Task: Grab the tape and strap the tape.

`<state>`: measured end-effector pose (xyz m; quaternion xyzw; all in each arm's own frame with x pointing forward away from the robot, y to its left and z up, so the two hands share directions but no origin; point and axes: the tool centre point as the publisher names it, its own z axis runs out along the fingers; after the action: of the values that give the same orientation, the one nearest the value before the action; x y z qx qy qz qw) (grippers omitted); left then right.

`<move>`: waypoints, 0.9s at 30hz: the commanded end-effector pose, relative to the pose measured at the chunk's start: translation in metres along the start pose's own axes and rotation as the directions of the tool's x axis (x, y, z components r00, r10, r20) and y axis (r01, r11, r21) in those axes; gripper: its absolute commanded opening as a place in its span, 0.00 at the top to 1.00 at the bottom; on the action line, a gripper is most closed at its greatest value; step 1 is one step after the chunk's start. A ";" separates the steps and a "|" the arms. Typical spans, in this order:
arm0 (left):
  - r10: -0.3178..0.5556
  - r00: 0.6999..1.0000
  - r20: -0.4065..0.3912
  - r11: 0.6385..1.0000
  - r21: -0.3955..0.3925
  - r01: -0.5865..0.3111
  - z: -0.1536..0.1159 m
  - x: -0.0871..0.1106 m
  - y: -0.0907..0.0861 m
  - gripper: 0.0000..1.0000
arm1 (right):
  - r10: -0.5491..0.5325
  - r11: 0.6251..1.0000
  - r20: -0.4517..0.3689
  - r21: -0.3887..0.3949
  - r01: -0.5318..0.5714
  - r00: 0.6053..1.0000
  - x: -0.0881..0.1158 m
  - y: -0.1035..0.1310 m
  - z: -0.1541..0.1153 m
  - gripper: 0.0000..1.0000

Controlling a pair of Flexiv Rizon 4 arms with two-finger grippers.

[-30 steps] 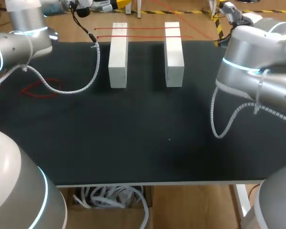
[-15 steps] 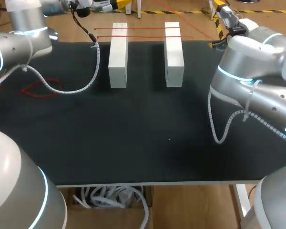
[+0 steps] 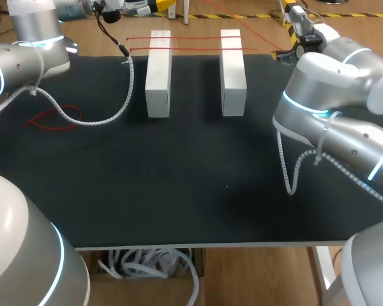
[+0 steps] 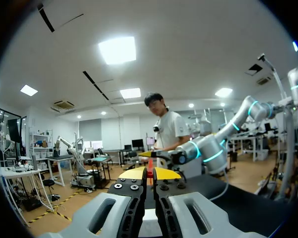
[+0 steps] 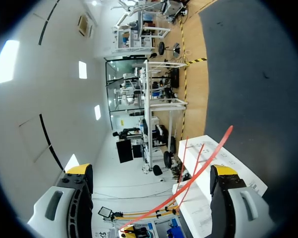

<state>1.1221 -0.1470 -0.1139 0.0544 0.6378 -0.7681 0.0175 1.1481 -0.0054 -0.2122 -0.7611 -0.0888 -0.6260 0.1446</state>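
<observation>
Black table (image 3: 179, 191), two arms over it: R arm (image 3: 332, 102) in from the right edge, L arm (image 3: 25, 57) at the far left corner. Two white blocks (image 3: 158, 76) stand side by side at the far end, w/ two strapped tapes (image 3: 191, 38) running across both.

Loose tape loop (image 3: 51, 119) lies flat on the mat near the left edge, well apart from the blocks.

R gripper (image 5: 151, 170): fingers spread wide. A tape strand (image 5: 191, 178) crosses the gap between them, clamped by neither.

L gripper (image 4: 149, 173): tips pressed together on a red sliver (image 4: 150, 167). Prob. tape, but too little shows to be sure.

Handling, my guess: thin, very light, floppy, no stiffness, a bit slick. Pinch flat faces between the pads, near an end, not mid-span. Pull gently or it slips out or twists.
</observation>
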 end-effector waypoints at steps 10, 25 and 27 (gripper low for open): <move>-0.001 1.000 0.002 1.000 -0.003 0.001 0.000 0.001 -0.001 1.00 | 0.005 1.000 -0.062 0.016 -0.004 0.998 0.001 -0.002 0.005 0.00; -0.001 1.000 0.002 1.000 -0.003 0.001 0.000 0.001 -0.001 1.00 | -0.012 1.000 -0.047 0.007 0.012 0.999 -0.001 -0.001 0.000 0.00; -0.001 1.000 0.002 1.000 -0.003 0.001 0.000 0.001 -0.001 1.00 | -0.013 1.000 -0.045 0.005 0.013 0.999 -0.002 0.000 -0.002 0.00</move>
<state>1.1221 -0.1470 -0.1139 0.0544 0.6378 -0.7681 0.0175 1.1497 -0.0041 -0.2129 -0.7456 -0.0917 -0.6440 0.1447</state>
